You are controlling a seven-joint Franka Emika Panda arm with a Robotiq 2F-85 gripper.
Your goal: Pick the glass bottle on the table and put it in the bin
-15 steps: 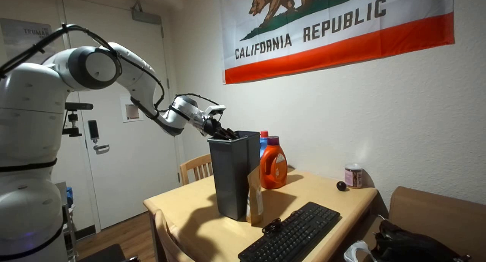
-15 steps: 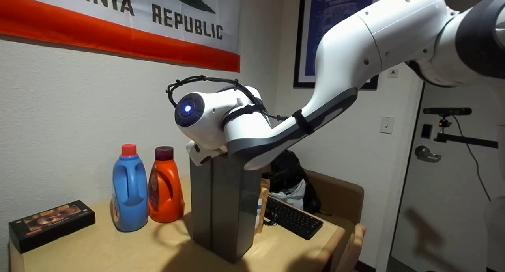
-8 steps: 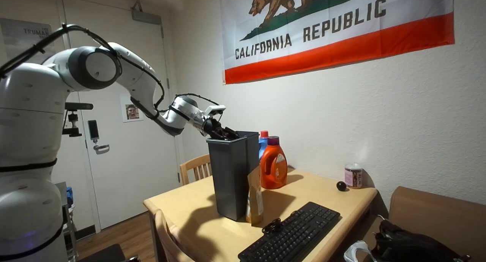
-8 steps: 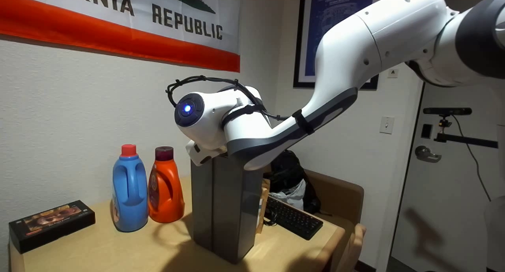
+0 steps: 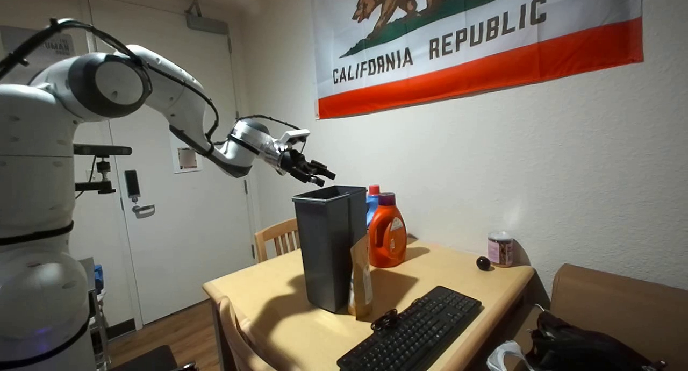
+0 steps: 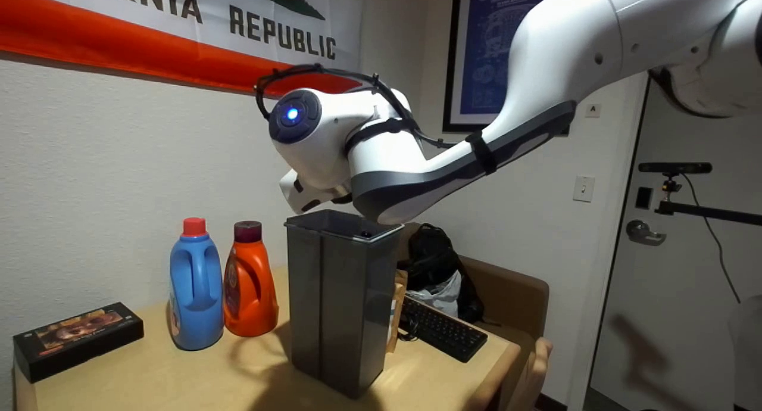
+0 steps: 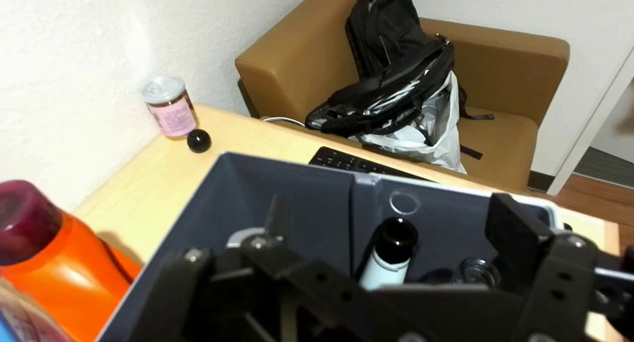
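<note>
Arm (image 5: 177, 99): arched, extended | wrist (image 5: 246, 144): angled down (blue light (image 6: 292, 114) lit) | end effector (image 7: 390, 208): 2 fingers (image 7: 512, 220) spread

Looks down past the gripper (image 7: 390, 210), with jaws spread wide, into the dark grey bin (image 7: 297, 188). Shows inside a black-topped container (image 7: 396, 240) with a pale body and, near it, a glassy ring (image 7: 479, 271). Takes in the table (image 7: 247, 136), an orange jug (image 7: 69, 272), a jar (image 7: 171, 111) just beside a black ball (image 7: 198, 141), and a backpack (image 7: 389, 29) on an armchair (image 7: 505, 77).
</note>
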